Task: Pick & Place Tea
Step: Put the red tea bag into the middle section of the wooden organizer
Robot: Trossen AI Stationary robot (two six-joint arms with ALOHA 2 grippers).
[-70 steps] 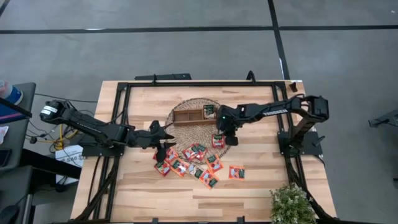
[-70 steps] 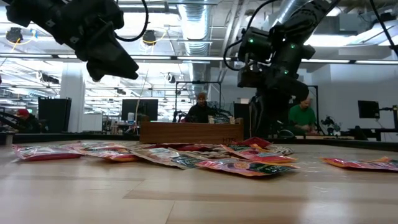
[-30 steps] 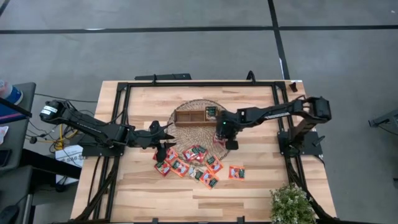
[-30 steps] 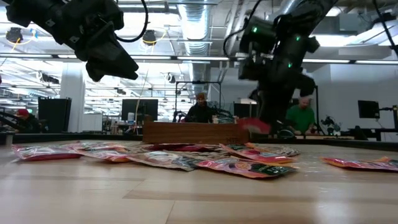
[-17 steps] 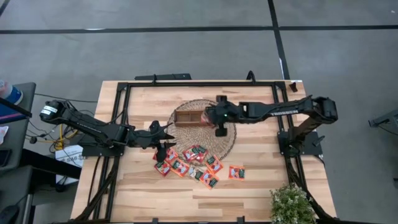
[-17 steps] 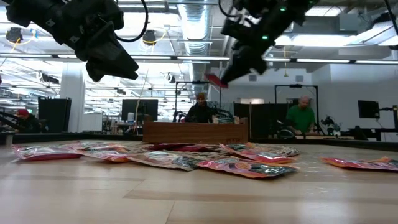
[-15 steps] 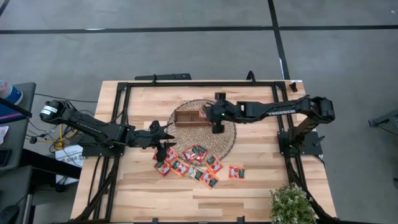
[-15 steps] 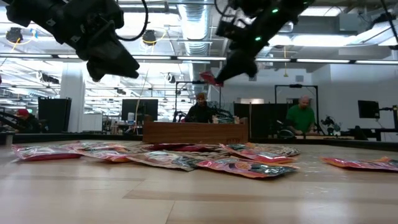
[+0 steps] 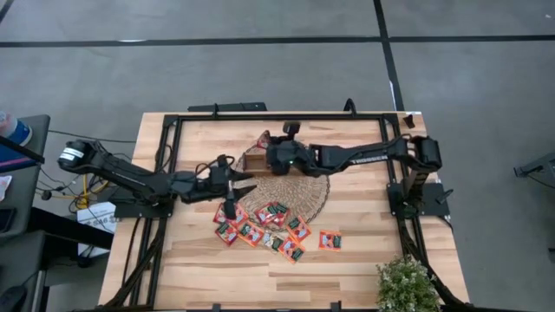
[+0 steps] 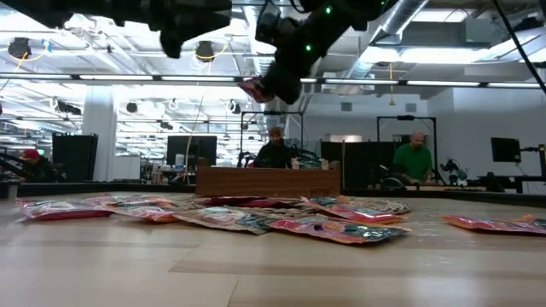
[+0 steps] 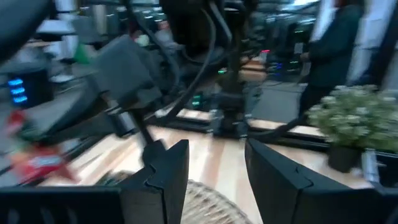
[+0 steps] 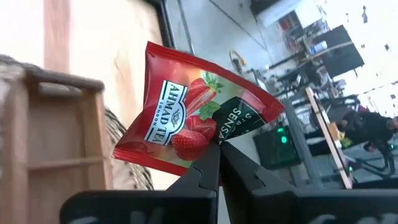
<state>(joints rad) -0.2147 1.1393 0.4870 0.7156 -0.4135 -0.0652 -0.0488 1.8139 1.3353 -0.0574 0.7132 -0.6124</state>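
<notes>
One tea sachet (image 12: 186,118) is pinched by a corner in the right claw (image 12: 217,163), whose fingers are clamped together on it. The sachet hangs in the air above the left end of the tray (image 9: 257,162), which lies just under and beside that claw (image 9: 265,149). In the low view the sachet (image 10: 253,88) is high over the tray (image 10: 266,181). The tray rests on a woven mat (image 9: 308,191). The other sachets (image 9: 264,227) lie scattered on the tabletop (image 9: 364,260), well away from the right claw and just below the left claw (image 9: 241,184). The left claw hovers with its fingers (image 11: 168,171) apart, holding nothing, at the mat's edge. A plant (image 9: 406,286) stands at the tabletop's corner, far from both claws.
</notes>
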